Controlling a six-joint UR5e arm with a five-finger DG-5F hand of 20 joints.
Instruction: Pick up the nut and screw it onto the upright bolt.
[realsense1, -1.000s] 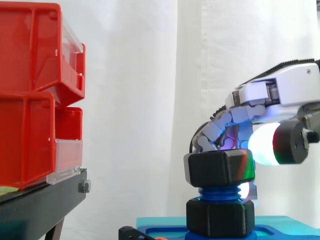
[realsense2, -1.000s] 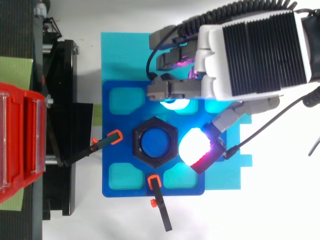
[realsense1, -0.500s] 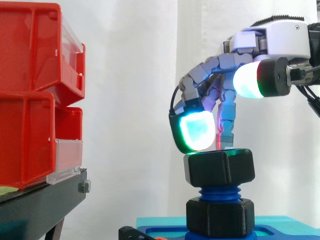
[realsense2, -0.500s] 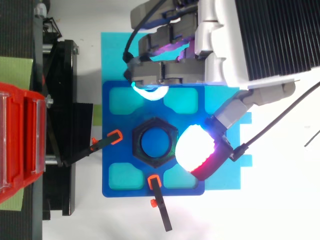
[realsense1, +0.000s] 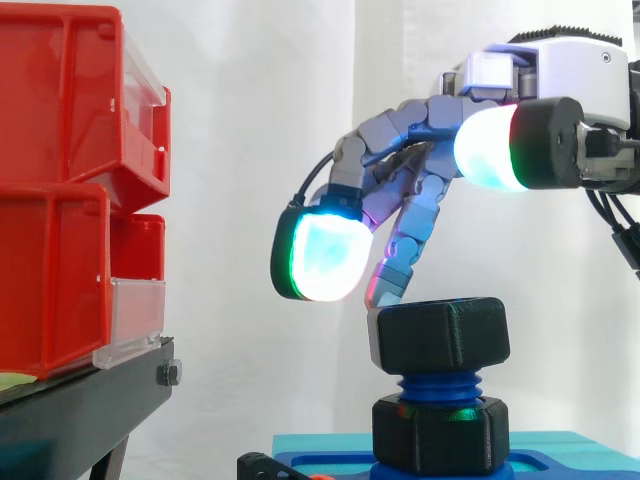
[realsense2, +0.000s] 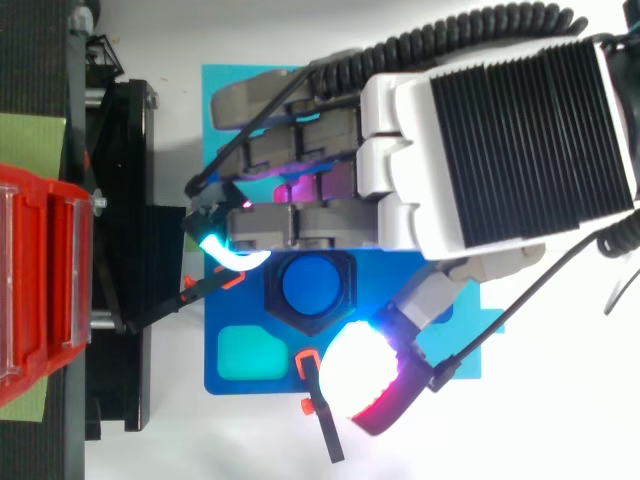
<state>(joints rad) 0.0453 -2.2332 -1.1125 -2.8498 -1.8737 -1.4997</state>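
A black hexagonal nut (realsense1: 440, 335) sits on the threads of the upright blue bolt (realsense1: 437, 385), above a second black hex piece (realsense1: 440, 432) at the bolt's foot. From above, the nut (realsense2: 347, 292) rings the bolt's blue top (realsense2: 312, 285). My hand (realsense2: 500, 150) hovers over it, open, its fingers stretched out to the left past the nut. One glowing cyan fingertip (realsense1: 322, 258) hangs left of and above the nut. Another finger (realsense1: 392, 275) points down close to the nut's top left edge; I cannot tell whether it touches. The thumb pad (realsense2: 365, 375) stands off to the near side.
The bolt stands in a blue fixture plate (realsense2: 240, 350) on a cyan mat (realsense2: 225, 90), held by orange-tipped clamps (realsense2: 305, 362). Red bins (realsense1: 70, 190) on a black stand (realsense1: 90, 400) rise at the left, a short way from the outstretched fingertips.
The fingers have uncurled and reached further left across the nut, and the thumb has swung toward the plate's near edge. The nut stays on the bolt.
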